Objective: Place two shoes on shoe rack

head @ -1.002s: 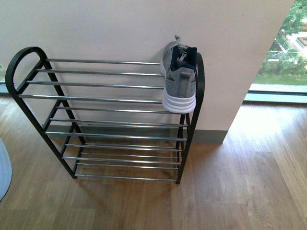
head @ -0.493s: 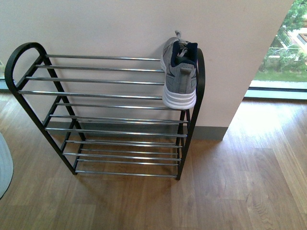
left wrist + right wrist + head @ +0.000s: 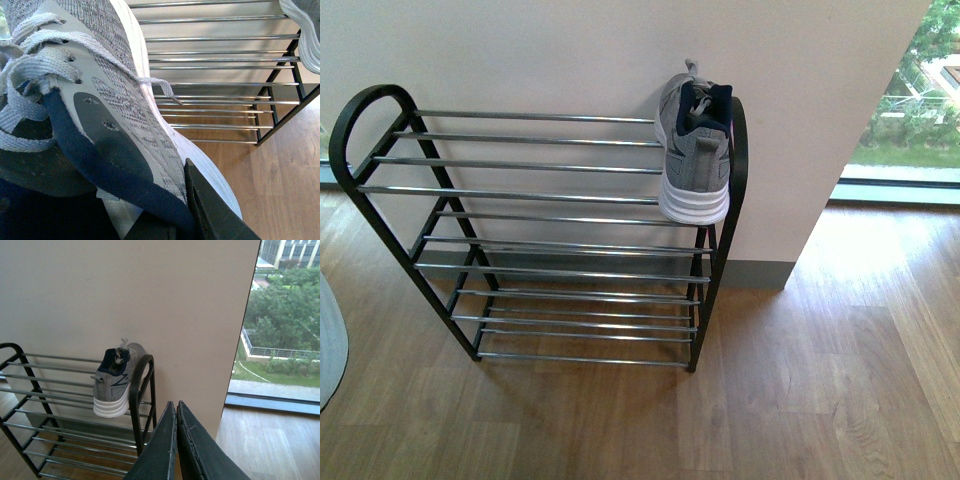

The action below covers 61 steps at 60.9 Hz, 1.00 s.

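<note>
Grey knit fills the left wrist view: the second shoe (image 3: 100,100) hangs in the left gripper (image 3: 182,220), whose dark fingers (image 3: 210,215) pinch the navy collar near the heel, so that pincer is clamped on the shoe. The first shoe (image 3: 695,150) sits on the top tier of the shoe rack (image 3: 378,90), at its right end, toe to the wall (image 3: 520,50) and white heel just over the front bar, close against the black side frame. The step in hand, as I judge it, is carrying the held shoe to the rack and setting it beside its mate. To do it well, bring it in above the top tier, sole down and level, toe toward the wall. Lower it until the sole spans at least two chrome bars, since the gaps are wide and a shoe set askew could tip through or slide off the front. Keep it a little apart from the first shoe so that one isn't knocked. A loose lace end dangles and might snag a bar. The right gripper (image 3: 176,407) is closed on nothing and hangs back from the rack's right end, out of the way. Neither arm shows in the front view, so how near the held shoe is to the rack is hard to say. Around it are the wooden floor (image 3: 800,380) and a window (image 3: 910,110) to the right.
</note>
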Available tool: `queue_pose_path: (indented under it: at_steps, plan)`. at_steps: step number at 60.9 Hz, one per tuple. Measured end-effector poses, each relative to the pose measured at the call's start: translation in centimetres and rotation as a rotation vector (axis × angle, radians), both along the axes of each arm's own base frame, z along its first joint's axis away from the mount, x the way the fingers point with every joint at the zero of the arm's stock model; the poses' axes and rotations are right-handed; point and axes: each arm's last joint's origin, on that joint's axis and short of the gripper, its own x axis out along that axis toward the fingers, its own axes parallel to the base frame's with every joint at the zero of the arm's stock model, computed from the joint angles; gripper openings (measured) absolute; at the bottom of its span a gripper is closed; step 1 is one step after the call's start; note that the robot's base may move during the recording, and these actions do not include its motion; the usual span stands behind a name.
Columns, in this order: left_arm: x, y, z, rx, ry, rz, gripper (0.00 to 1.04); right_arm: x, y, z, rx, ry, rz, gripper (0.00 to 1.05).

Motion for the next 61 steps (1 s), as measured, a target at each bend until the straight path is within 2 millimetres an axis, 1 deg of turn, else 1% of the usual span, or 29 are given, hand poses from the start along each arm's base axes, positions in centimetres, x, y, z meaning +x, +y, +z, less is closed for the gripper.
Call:
queue_pose_path:
  at_steps: [22,27,32,61]
  plan:
    - [0.0,0.0,0.0,0.000,0.000,0.000,0.02,-0.7,0.0,-0.1,0.000,0.000,0.000,0.02]
    - [0.0,0.0,0.0,0.000,0.000,0.000,0.02,-1.3,0.0,-0.5,0.000,0.035,-0.002,0.02]
    - [0.0,0.0,0.0,0.000,0.000,0.001,0.02,-1.8,0.0,-0.3,0.000,0.007,-0.003,0.02]
    - [0.0,0.0,0.0,0.000,0.000,-0.001,0.02,-1.8,0.0,-0.4,-0.001,0.006,-0.003,0.02]
